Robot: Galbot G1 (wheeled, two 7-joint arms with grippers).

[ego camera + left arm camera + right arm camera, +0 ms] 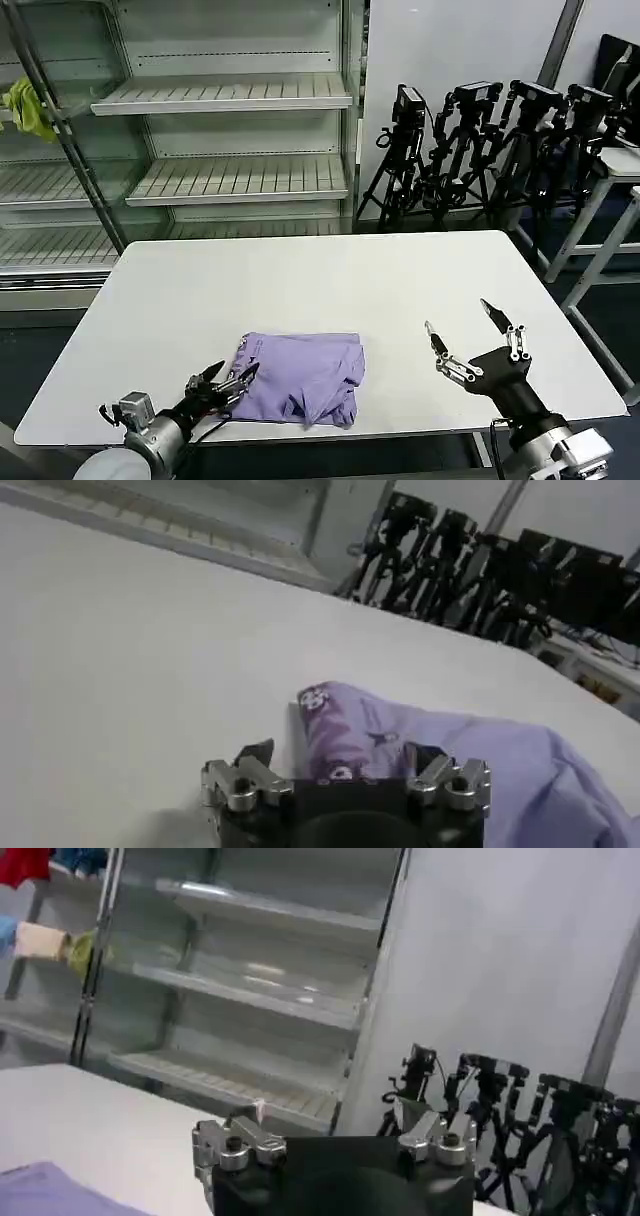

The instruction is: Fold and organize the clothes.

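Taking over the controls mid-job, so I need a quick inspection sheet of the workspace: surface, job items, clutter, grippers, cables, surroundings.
Surface: white table, flat, bare apart from the shirt.
Job's things: purple T-shirt bunched in a loose fold near the front edge; dark print showing at one end.
Clutter: nothing seen on the table.
Grippers: left gripper open at the shirt's left edge; right gripper open, raised off the table, right of the shirt.
Cables: black cable near the left wrist.
Surroundings: empty shelves behind, yellow-green cloth hanging at left, tripods at right.
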